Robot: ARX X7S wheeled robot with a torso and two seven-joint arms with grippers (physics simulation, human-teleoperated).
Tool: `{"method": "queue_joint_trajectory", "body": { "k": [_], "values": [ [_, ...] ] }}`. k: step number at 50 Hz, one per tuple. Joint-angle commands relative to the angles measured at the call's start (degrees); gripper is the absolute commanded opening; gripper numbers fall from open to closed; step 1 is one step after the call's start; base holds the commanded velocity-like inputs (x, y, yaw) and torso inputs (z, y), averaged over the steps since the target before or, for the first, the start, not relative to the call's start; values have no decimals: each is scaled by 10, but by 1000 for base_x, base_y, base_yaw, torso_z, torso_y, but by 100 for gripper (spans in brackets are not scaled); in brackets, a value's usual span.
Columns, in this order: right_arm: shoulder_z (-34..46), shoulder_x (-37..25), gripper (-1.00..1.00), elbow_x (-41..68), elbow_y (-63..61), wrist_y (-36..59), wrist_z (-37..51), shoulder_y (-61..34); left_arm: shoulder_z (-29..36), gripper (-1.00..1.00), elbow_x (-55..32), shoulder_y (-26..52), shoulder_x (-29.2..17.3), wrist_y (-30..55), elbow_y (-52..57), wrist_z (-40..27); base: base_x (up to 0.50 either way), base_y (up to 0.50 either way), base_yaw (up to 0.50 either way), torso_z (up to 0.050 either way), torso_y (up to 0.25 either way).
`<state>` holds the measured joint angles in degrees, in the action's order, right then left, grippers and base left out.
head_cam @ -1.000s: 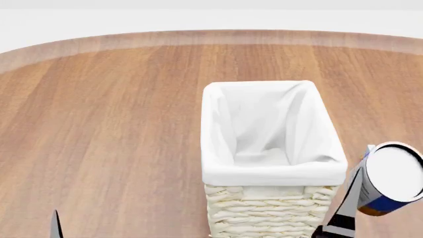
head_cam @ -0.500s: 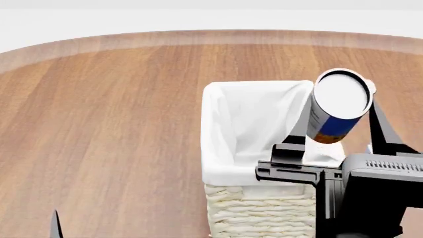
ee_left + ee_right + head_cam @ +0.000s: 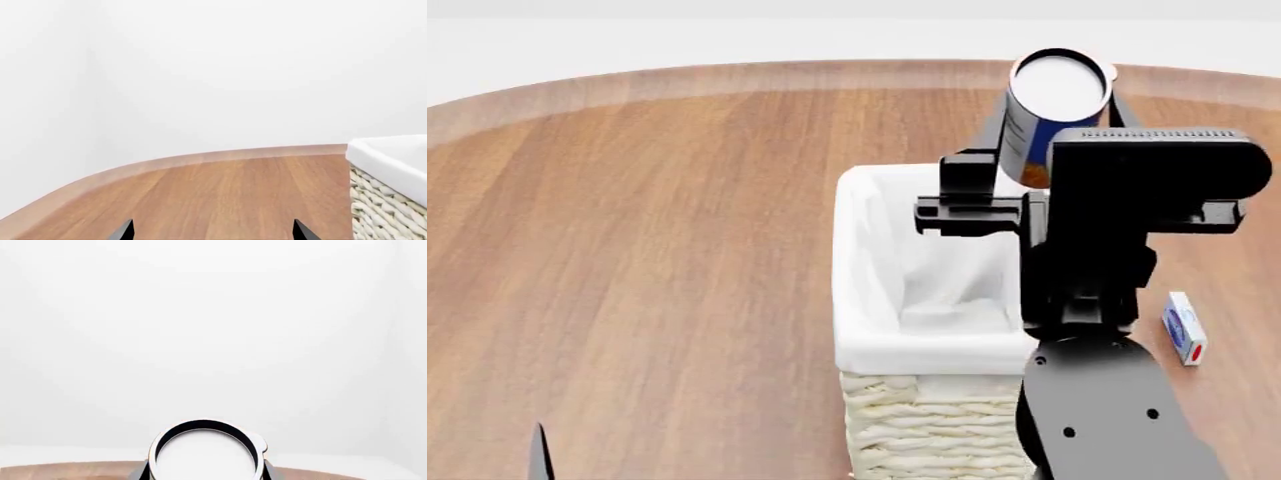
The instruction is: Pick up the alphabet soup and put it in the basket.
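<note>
The alphabet soup point(image 3: 1052, 105), a can with a white top and a blue label, is held upright in my right gripper point(image 3: 1054, 130), above the far right corner of the basket point(image 3: 881, 230). The basket is cream wicker with a white cloth lining. In the right wrist view the can's white top point(image 3: 205, 452) fills the space between the fingers. My left gripper point(image 3: 210, 232) is open and empty, low over the table, with the basket's corner point(image 3: 390, 175) beside it. In the head view only one left fingertip point(image 3: 541, 450) shows at the lower left.
A small white and blue box point(image 3: 1182, 327) lies on the wooden table point(image 3: 654, 250) right of the basket. My right arm point(image 3: 1094, 380) covers the basket's right side. The table's curved far edge point(image 3: 761, 75) meets a white background.
My right gripper has carried the soup can up and away from me, from beside the basket's near right side to above its far right corner. The left arm has not moved.
</note>
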<state>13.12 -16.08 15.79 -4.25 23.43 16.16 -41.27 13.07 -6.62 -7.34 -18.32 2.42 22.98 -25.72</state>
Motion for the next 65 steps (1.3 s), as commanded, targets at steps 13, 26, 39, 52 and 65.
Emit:
{"method": "queue_joint_trajectory", "body": {
  "k": [13, 26, 39, 52, 65],
  "values": [
    [39, 59, -100, -44, 339, -58, -55, -191, 4, 100, -3, 4, -2, -1, -6, -2, 0, 0, 0, 0, 1],
    [48, 105, -100, -58, 637, -161, -81, -316, 7, 100, -4, 5, -4, 3, -4, -5, 0, 0, 0, 0, 1],
    [47, 130, -100, -97, 792, -195, -104, -371, 9, 100, -7, 9, -5, 4, -7, -6, 0, 0, 0, 0, 1],
    [23, 138, -100, -123, 792, -150, -181, -373, 10, 100, -10, 10, -7, 3, -10, -7, 0, 0, 0, 1, 2],
    [-27, 137, -100, -133, 792, -70, -218, -371, 12, 100, -12, 11, -8, 1, -14, -8, 0, 0, 0, 0, 1]
  ]
}}
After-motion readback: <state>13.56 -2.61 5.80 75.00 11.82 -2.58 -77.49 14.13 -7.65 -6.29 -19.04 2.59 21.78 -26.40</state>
